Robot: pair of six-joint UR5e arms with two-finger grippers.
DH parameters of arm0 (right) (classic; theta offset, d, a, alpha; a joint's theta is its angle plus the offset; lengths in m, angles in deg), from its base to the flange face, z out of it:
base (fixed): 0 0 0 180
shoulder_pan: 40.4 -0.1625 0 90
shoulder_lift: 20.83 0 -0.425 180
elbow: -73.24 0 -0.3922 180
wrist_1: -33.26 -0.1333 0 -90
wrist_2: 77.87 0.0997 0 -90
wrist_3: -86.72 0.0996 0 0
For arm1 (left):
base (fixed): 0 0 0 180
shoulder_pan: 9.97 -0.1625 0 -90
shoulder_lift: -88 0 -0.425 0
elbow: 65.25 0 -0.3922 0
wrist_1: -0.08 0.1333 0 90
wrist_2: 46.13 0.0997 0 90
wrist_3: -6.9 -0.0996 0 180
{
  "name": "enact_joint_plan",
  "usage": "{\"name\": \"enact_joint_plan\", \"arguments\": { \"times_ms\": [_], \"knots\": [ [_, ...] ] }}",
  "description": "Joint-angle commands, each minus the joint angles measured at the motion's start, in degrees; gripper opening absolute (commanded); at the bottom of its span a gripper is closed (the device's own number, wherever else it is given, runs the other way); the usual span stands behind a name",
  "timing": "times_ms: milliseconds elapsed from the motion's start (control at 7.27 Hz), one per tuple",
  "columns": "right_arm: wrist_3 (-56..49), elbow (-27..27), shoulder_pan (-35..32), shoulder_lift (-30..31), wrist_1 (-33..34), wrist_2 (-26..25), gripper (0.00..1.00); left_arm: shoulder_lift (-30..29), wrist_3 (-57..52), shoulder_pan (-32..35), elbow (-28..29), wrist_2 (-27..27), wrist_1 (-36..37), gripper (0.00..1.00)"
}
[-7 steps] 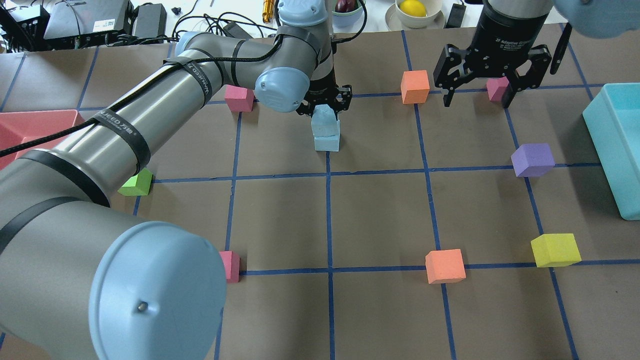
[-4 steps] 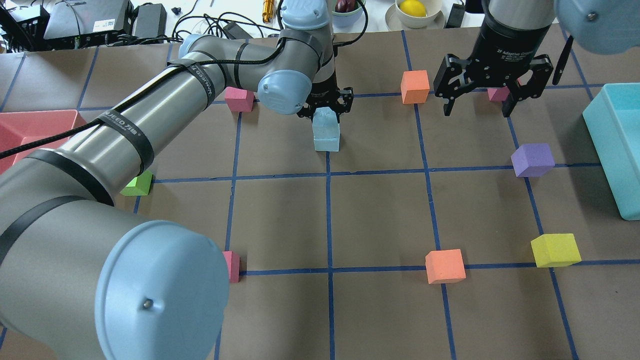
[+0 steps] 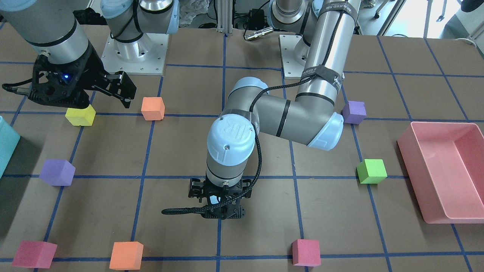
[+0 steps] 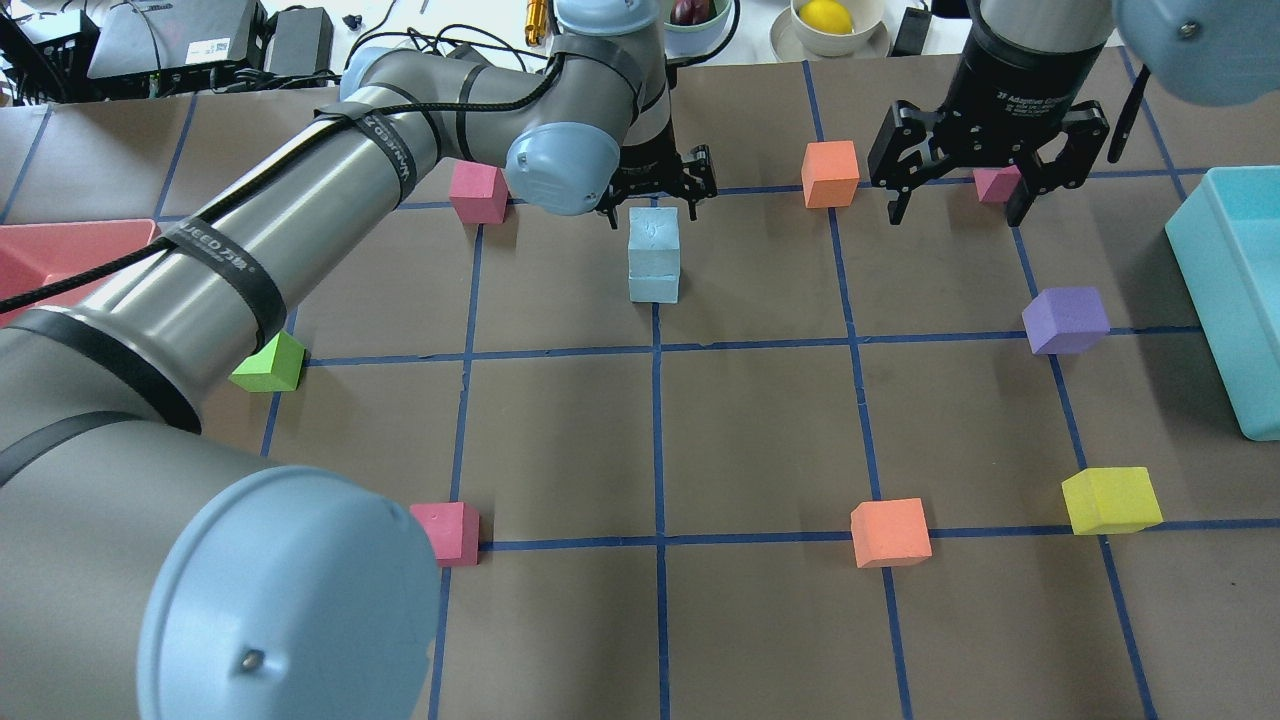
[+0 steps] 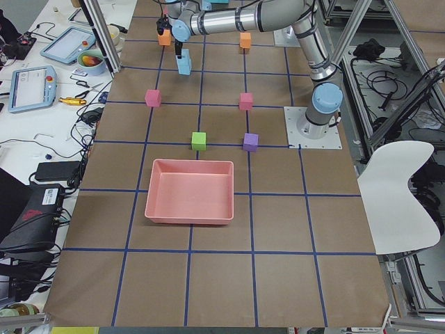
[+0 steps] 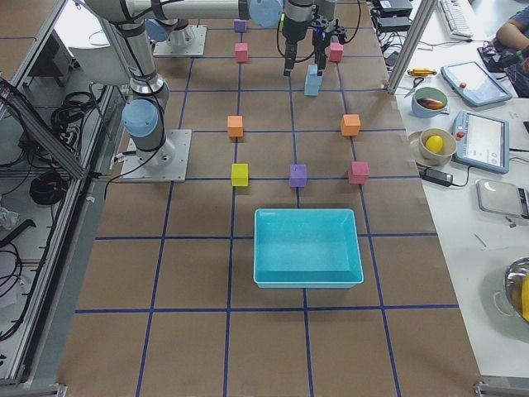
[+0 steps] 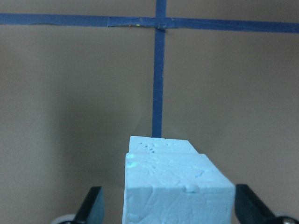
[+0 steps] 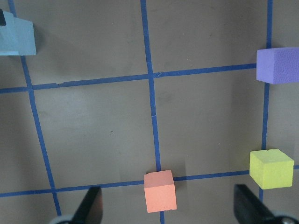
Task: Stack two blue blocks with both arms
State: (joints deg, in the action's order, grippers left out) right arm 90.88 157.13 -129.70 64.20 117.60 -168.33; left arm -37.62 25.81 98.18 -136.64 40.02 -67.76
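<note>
Two pale blue blocks (image 4: 654, 256) stand stacked, one on the other, at a blue tape crossing at mid-table. The stack also shows in the exterior left view (image 5: 183, 61) and the exterior right view (image 6: 312, 80). My left gripper (image 4: 660, 192) is open and empty just above and behind the stack. In the left wrist view the top block (image 7: 177, 186) sits between the spread fingertips (image 7: 93, 207) without touching them. My right gripper (image 4: 957, 212) is open and empty, raised at the far right.
Around the stack lie loose cubes: pink (image 4: 478, 192), orange (image 4: 830, 173), purple (image 4: 1065, 320), yellow (image 4: 1110, 500), orange (image 4: 890, 532), pink (image 4: 445, 532), green (image 4: 268, 363). A teal bin (image 4: 1235, 290) stands at the right edge and a pink tray (image 4: 60, 250) at the left.
My left gripper has opened, let go of the upper blue block and lifted away. The block now sits squarely on the lower one. The right gripper has hardly moved.
</note>
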Motion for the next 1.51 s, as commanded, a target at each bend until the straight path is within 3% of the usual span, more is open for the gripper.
{"name": "enact_joint_plan", "arguments": {
  "times_ms": [0, 138, 412, 825, 1100, 1375],
  "knots": [
    [-0.03, -0.05, 0.0, 0.05, 1.53, 0.02, 1.0, 7.46, -9.08, -3.97, -0.59, 1.37, -9.95, 1.0],
    [-0.03, 0.21, 0.0, 0.05, 1.62, 0.02, 1.0, 11.85, -15.24, -8.61, -0.68, 2.69, -16.81, 1.0],
    [-0.03, 0.39, 0.0, 0.05, 1.62, 0.02, 1.0, 22.04, -23.79, -15.83, -2.87, 2.96, -22.83, 1.0],
    [-2.4, 0.48, 0.0, 0.05, 1.71, 0.02, 1.0, 35.85, -26.47, -20.08, -17.95, 2.7, -21.73, 1.0],
    [-2.49, 0.57, 0.0, 0.05, 1.71, 0.02, 1.0, 37.03, -26.03, -20.09, -18.96, 6.62, -18.11, 1.0],
    [-2.23, 0.57, 0.0, 0.14, 1.71, 0.02, 1.0, 37.39, -25.59, -20.08, -18.62, 6.4, -17.84, 1.0]
  ]
}}
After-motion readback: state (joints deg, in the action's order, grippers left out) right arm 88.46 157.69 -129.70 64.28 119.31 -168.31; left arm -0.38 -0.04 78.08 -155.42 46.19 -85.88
